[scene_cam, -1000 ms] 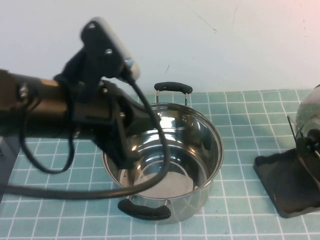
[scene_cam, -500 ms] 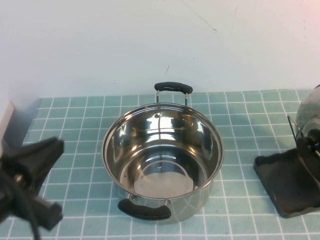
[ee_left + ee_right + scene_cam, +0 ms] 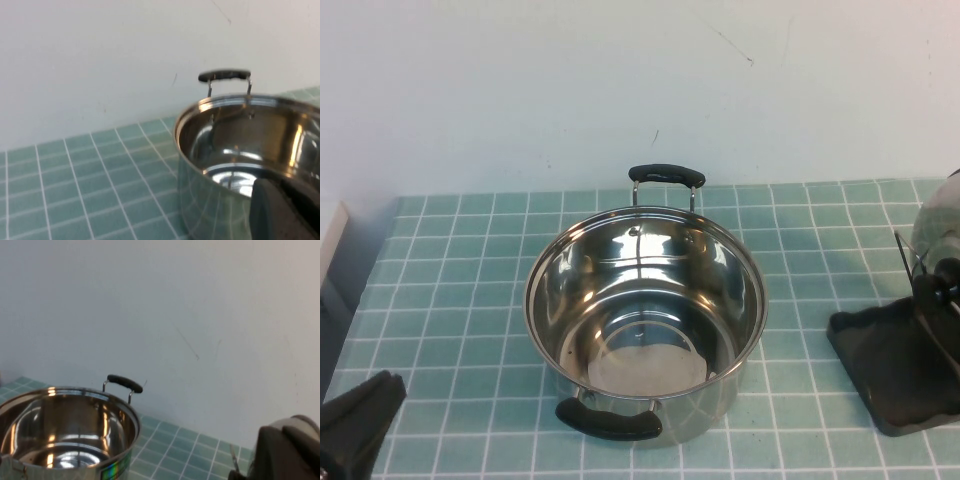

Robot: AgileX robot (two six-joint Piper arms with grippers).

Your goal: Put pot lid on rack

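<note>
The shiny domed pot lid [image 3: 934, 226] stands upright on edge at the far right, its black knob [image 3: 946, 281] facing the pot. It rests among thin wire dividers on the dark rack [image 3: 888, 372], partly cut off by the picture's edge. My left gripper [image 3: 356, 428] is well above the table at the front left corner, far from the lid; a dark part of it shows in the left wrist view [image 3: 280, 210]. My right gripper is out of the high view; a dark part of it shows in the right wrist view [image 3: 290, 455], beside a rack wire [image 3: 233, 458].
A deep steel pot [image 3: 646, 318] with two black loop handles stands open in the middle of the teal tiled mat [image 3: 460, 300]. It also shows in the left wrist view [image 3: 250, 145] and the right wrist view [image 3: 65, 430]. A white wall rises behind.
My left arm has pulled back from over the pot, to well above the front left corner. The pot, lid and rack have not moved.
</note>
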